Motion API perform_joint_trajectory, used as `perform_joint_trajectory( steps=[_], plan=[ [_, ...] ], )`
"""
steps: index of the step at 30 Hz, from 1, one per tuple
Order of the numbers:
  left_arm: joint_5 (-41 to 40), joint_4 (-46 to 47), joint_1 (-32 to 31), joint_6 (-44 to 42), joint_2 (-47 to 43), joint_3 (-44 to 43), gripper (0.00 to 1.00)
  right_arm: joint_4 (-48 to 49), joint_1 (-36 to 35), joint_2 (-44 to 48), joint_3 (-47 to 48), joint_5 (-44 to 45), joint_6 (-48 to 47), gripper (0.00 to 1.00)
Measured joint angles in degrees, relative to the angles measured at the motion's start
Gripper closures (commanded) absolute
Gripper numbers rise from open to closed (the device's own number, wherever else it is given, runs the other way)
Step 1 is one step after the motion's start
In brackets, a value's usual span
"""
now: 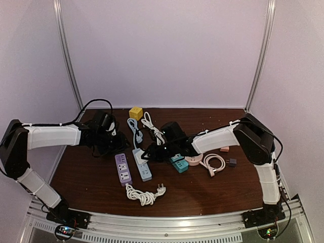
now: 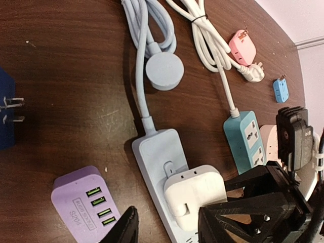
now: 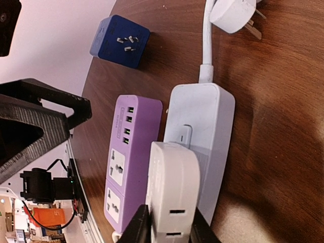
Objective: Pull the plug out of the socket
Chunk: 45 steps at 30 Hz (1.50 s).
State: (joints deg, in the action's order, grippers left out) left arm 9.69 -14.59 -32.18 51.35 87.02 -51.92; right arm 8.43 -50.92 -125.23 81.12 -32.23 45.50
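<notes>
A white plug point(image 3: 172, 187) sits in the light blue power strip point(image 3: 202, 121) on the brown table. My right gripper point(image 3: 169, 229) is shut on the plug, one finger on each side. In the top view this gripper point(image 1: 152, 153) reaches in from the right over the strip point(image 1: 143, 167). My left gripper point(image 2: 169, 228) is open, its fingers hanging above the table near the plug point(image 2: 195, 195), holding nothing. In the top view the left gripper point(image 1: 109, 139) is to the left of the strip.
A purple power strip point(image 1: 123, 168) lies close beside the blue one on the left. A teal strip point(image 1: 178, 163), a pink round socket point(image 1: 194, 160), a coiled white cable point(image 1: 144, 193), a yellow cube point(image 1: 135, 112) and a dark blue adapter point(image 3: 121, 40) lie around.
</notes>
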Motion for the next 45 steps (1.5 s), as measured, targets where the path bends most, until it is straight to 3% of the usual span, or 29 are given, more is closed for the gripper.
perform_joint_trajectory(
  steps=[4, 13, 24, 36, 45],
  plan=[
    [1.16, 1.38, 0.0, -0.07, 0.87, 0.0, 0.59, 1.66, -0.04, 0.04, 0.0, -0.7, 1.79, 0.94],
    [4.87, 5.95, 0.0, 0.24, 3.41, 0.09, 0.69, 5.29, -0.11, 3.21, -5.97, -0.07, 4.55, 0.97],
    [9.27, 14.62, -0.07, 2.8, 11.04, 0.74, 1.0, 4.59, -0.13, 5.97, -9.07, 0.98, 4.87, 0.99],
    [10.62, 16.57, -0.57, 4.48, 14.93, 0.42, 1.0, 4.26, -0.15, 5.99, -9.07, 1.18, 4.68, 0.99],
    [8.83, 11.5, -1.81, 4.24, 15.8, -2.97, 1.0, 2.73, -0.17, 6.82, -9.07, 1.99, 4.22, 1.0]
  ],
)
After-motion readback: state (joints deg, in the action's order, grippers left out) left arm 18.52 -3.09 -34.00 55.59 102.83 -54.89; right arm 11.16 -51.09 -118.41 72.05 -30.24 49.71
